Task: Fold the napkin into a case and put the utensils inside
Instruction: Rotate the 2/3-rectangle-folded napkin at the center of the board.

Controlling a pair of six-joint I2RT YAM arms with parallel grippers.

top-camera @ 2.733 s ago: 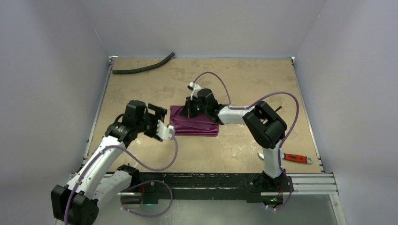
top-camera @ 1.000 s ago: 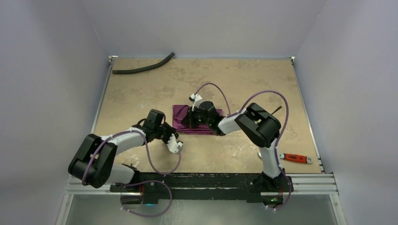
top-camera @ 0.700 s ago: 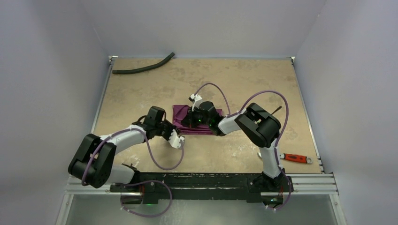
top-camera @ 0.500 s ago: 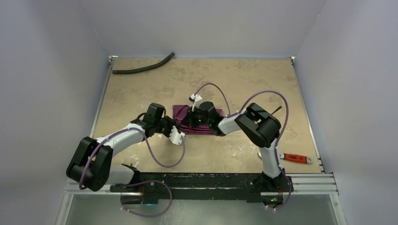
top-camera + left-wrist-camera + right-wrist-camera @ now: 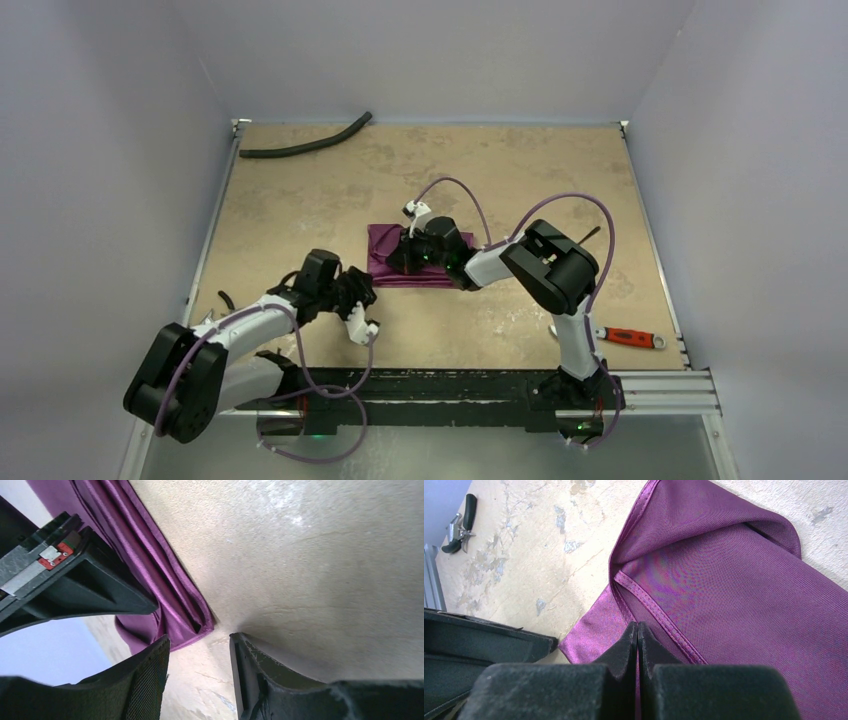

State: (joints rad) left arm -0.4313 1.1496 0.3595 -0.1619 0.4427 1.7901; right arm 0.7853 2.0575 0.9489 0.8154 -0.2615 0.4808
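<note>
The napkin [image 5: 420, 278] lies folded into a flat plum-purple rectangle at mid-table. My right gripper [image 5: 398, 262] is shut, its tips [image 5: 637, 625] pressed down on the napkin [image 5: 734, 590] beside a stitched hem. Just off the cloth's near-left corner, my left gripper [image 5: 360, 298] hovers open. In the left wrist view the napkin's layered corner [image 5: 165, 590] lies ahead of the left gripper [image 5: 200, 639], with nothing between the fingers. The right arm mostly hides the utensils: a thin dark stick [image 5: 592, 232] and a silvery end [image 5: 553, 330] stick out beside it.
A long black hose [image 5: 305, 145] lies at the far left. A red-handled tool [image 5: 632, 337] sits at the near right by the rail. A small dark-handled tool [image 5: 460, 527] lies near the left rail [image 5: 205, 260]. Pale walls close in three sides.
My left gripper has opened and drawn back from the napkin's left edge toward the near left. The right gripper has stayed shut on top of the cloth.
</note>
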